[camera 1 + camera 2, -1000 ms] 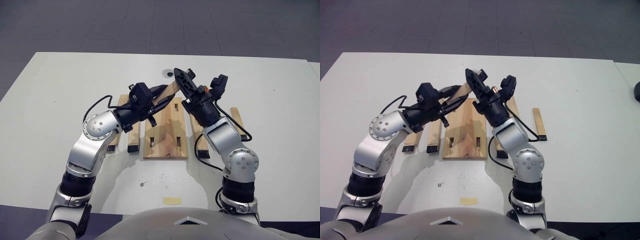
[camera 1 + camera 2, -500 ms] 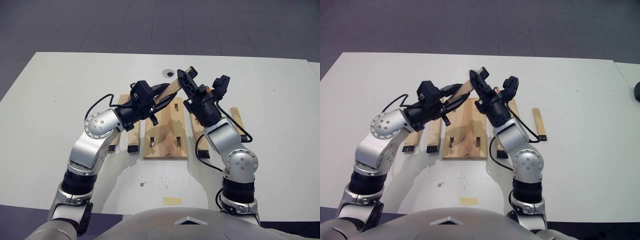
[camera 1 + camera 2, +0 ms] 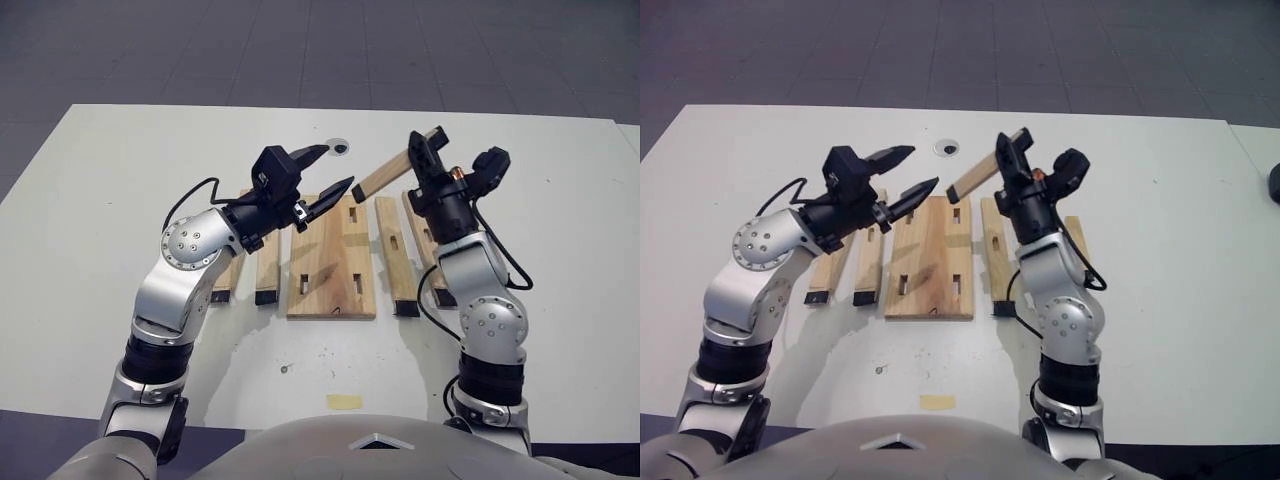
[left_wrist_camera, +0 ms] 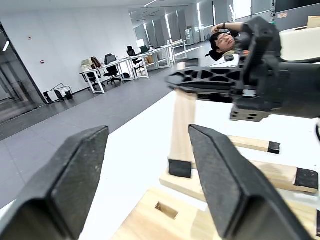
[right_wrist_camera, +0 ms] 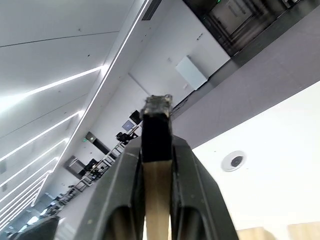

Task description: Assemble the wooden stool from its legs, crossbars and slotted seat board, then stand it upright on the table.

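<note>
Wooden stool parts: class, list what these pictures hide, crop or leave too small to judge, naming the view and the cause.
Held crossbar: right wrist view, lower length hidden between the fingers of the right gripper.
Two left legs: left eye view, far ends covered by the left arm.
Seat board: left wrist view, cropped by the bottom edge, partly behind the left gripper.

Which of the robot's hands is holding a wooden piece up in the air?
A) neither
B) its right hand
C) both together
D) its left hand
B: the right gripper is clamped on a wooden crossbar raised above the table, while the left gripper is open and empty.
</note>
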Motion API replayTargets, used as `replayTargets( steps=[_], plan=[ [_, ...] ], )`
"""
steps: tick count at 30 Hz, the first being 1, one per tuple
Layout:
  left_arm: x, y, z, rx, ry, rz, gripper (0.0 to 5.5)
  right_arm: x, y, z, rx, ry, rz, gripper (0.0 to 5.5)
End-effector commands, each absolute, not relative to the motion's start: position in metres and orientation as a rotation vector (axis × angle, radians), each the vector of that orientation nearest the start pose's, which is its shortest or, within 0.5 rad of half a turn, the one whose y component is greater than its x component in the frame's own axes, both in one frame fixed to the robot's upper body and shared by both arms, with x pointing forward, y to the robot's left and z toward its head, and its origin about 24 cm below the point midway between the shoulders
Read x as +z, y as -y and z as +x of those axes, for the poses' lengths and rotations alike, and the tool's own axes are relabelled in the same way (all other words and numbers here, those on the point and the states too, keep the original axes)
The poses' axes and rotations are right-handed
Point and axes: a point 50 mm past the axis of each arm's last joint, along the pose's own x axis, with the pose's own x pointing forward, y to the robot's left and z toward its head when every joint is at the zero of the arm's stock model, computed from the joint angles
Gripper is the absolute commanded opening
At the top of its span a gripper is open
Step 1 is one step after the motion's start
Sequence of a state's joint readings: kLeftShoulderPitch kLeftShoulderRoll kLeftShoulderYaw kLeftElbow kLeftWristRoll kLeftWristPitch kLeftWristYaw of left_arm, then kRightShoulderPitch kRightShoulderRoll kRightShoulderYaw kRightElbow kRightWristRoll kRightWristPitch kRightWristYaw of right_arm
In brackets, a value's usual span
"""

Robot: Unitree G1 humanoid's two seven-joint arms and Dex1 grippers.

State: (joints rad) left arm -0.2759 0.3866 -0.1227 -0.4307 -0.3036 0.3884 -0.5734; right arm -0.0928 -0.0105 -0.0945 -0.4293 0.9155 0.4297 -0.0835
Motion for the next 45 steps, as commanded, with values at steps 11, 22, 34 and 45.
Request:
replayTargets(
  steps=[11, 22, 34, 45],
  plan=[
    [0.155, -0.141, 0.276, -0.562, 0.137, 0.240, 5.38, 0.094, 0.153, 0.234, 0.080, 0.029, 0.587, 0.40],
    [0.149, -0.140, 0.277, -0.553, 0.124, 0.269, 5.40, 0.087, 0.151, 0.239, 0.073, 0.021, 0.503, 0.40],
    [0.144, -0.140, 0.278, -0.545, 0.120, 0.303, 5.40, 0.083, 0.148, 0.239, 0.085, -0.036, 0.335, 0.40],
    [0.141, -0.139, 0.275, -0.532, 0.121, 0.309, 5.40, 0.085, 0.143, 0.241, 0.127, -0.047, 0.253, 0.40]
  ],
)
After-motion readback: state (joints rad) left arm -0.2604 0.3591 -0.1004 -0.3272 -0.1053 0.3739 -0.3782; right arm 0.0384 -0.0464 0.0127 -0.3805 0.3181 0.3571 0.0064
